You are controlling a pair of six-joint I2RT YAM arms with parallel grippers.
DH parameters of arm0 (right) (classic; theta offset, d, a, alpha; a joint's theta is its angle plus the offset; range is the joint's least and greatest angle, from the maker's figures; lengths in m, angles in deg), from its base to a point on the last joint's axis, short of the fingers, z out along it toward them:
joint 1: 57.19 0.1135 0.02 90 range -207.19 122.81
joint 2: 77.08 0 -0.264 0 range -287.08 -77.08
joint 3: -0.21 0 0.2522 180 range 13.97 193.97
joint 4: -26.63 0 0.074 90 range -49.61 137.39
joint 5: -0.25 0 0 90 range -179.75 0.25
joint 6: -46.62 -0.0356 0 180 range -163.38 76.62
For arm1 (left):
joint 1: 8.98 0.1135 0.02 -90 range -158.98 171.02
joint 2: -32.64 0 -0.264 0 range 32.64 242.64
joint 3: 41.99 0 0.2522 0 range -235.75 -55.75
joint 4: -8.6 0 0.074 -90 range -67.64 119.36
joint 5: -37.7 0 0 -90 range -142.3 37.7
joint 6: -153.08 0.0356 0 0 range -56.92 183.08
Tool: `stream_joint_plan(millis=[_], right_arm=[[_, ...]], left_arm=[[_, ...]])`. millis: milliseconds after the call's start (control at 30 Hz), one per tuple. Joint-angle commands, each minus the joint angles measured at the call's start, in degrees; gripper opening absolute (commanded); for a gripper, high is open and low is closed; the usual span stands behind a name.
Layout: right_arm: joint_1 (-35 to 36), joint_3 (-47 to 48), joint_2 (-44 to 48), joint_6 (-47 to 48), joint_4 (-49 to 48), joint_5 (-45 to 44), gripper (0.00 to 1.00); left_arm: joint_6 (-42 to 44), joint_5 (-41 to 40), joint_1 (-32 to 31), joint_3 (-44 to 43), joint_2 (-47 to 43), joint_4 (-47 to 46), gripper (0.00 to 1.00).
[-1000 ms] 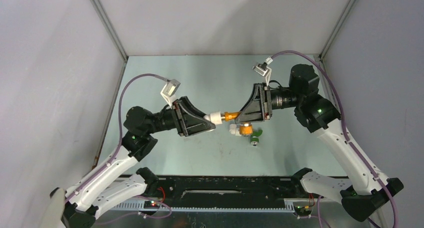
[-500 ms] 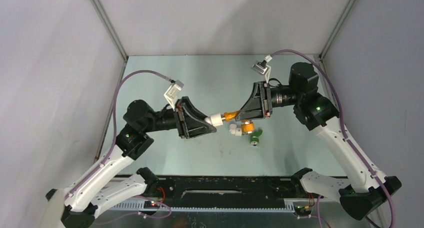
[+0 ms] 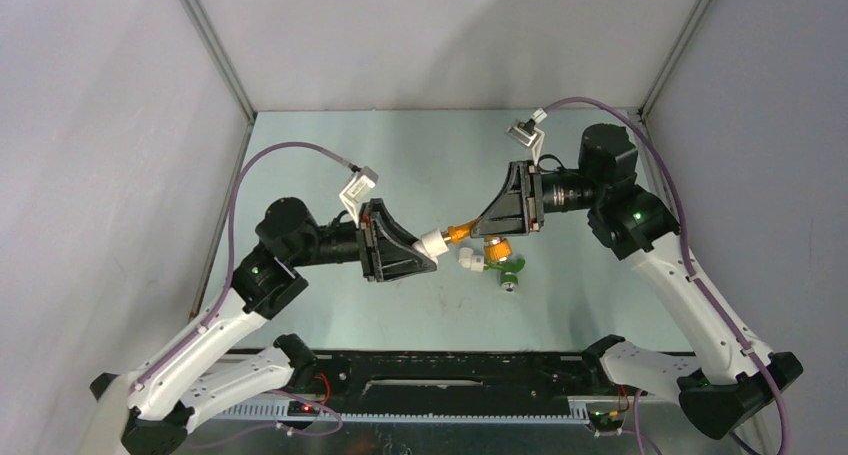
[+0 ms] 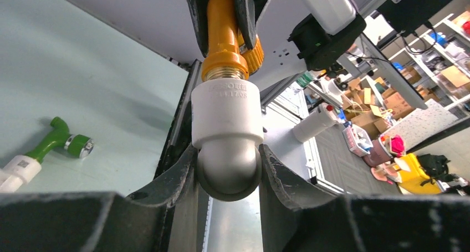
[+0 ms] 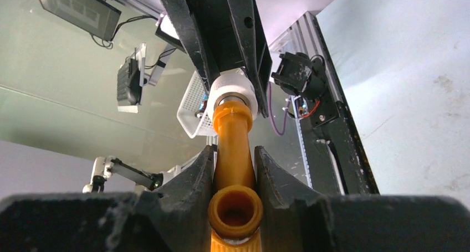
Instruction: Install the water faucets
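One orange faucet (image 3: 461, 231) is pinched by the right claw (image 5: 233, 158) above the table (image 3: 400, 165). Its threaded end is seated in a white elbow (image 4: 227, 119), which is pinched by the left claw (image 4: 227, 163). Both axes should be held in line while the faucet is turned, so that cross-threading is avoided. The green faucet (image 3: 512, 272) lies on the table just below.

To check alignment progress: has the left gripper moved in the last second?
Yes. The left gripper shifted slightly right and down in the top view, toward the unmoved green faucet.
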Motion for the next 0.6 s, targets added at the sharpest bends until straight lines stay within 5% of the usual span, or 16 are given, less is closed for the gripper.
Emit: stream_joint_plan(millis=[0, 267, 567], right_arm=[[1.2, 3.0, 0.8, 6.6, 3.3, 0.7, 0.00], [1.2, 2.9, 1.2, 7.7, 3.1, 3.1, 0.00], [1.2, 2.9, 0.9, 5.6, 2.5, 4.9, 0.00]], left_arm=[[4.7, -6.3, -0.6, -2.7, 2.2, 5.0, 0.00], [11.3, -9.6, -0.8, -3.5, 2.0, 9.8, 0.00], [28.6, -9.4, -1.1, -8.4, 3.6, 19.2, 0.00]])
